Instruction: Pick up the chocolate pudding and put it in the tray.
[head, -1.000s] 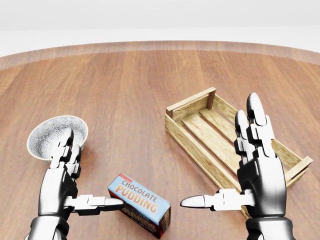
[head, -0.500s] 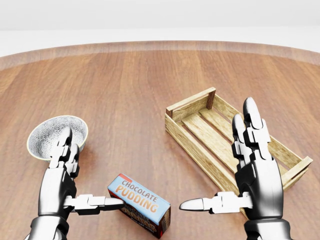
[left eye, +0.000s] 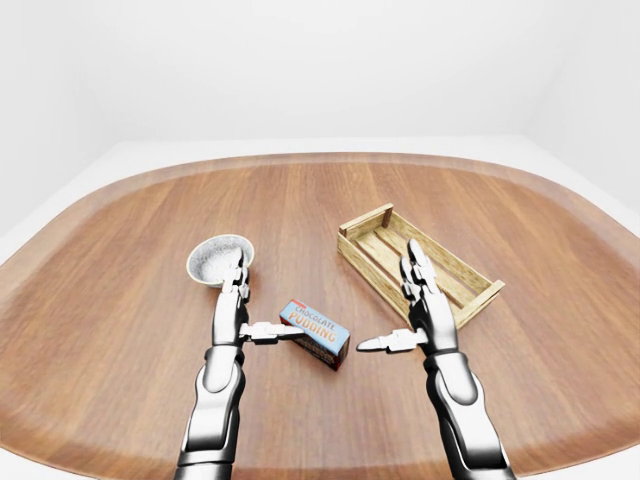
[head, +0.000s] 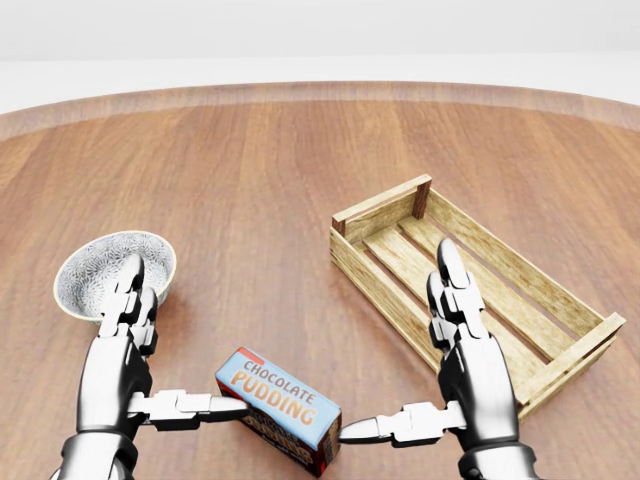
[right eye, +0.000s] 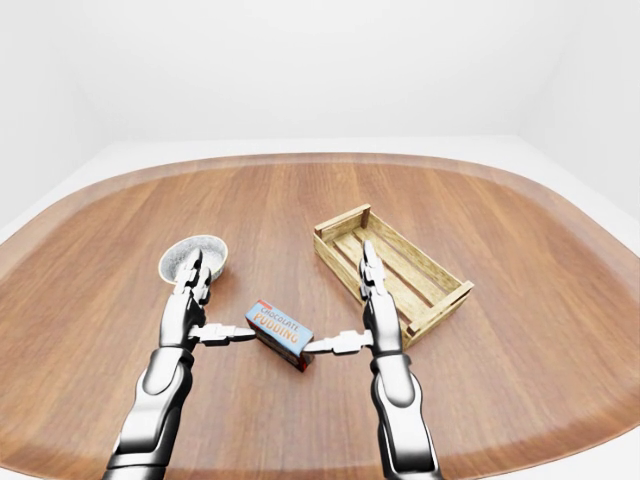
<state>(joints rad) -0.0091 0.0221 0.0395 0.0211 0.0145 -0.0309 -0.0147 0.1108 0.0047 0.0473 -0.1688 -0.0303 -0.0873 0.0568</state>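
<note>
Right now the chocolate pudding box lies on the wooden table, near bottom of head view, btwn both hands. Left hand is spread wide, thumb tip hovering above the box's left end, other fingers pointing up. Right hand also spread wide, thumb tip just at the box's right end; contact unclear. Wooden tray sits to the right, behind the right hand. Patterned bowl is upper left, behind left hand's fingers.
</note>
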